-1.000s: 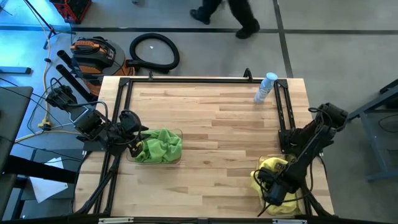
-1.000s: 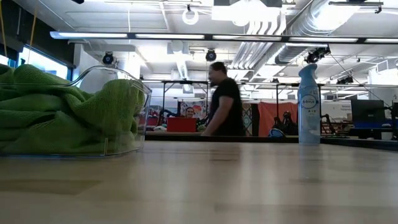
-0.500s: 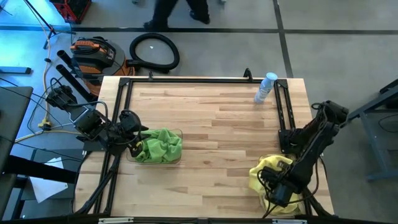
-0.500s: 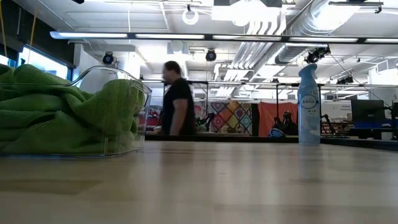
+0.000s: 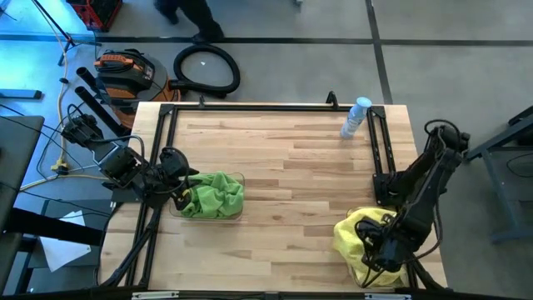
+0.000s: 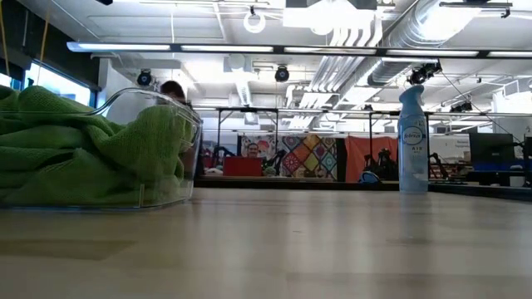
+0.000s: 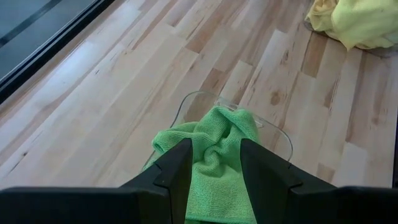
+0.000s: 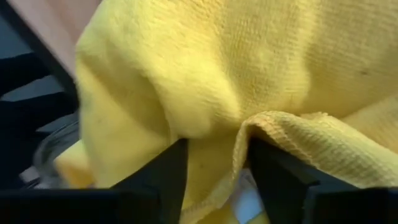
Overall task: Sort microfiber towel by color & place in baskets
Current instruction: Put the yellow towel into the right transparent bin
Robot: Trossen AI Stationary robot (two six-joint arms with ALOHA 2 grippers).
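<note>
The yellow towels [image 5: 356,237] lie heaped in and over a clear basket [image 5: 398,278] at the table's near right corner, the pile spilling past the bin's rim onto the wood. The right gripper [image 5: 376,252] is down in this heap; in its wrist view the two dark fingers [image 8: 158,177] stand apart with a fold of yellow cloth [image 8: 249,81] draped across and between them, its hemmed edge curling into the gap, so the cloth lies loose against the fingers rather than pinched. The green towels [image 5: 215,193] fill the other clear basket [image 5: 239,178] near the table's left edge, bunched well above its rim. The left gripper [image 5: 176,185] hovers well above that basket's left end; its fingers [image 7: 177,171] are parted, with green cloth showing in the gap beyond their tips, not squeezed. A clear spray bottle [image 5: 356,117] stands near the far right corner of the wooden table [image 5: 291,167], well apart from both baskets. A person [image 5: 187,15] crosses the floor beyond the table.
</note>
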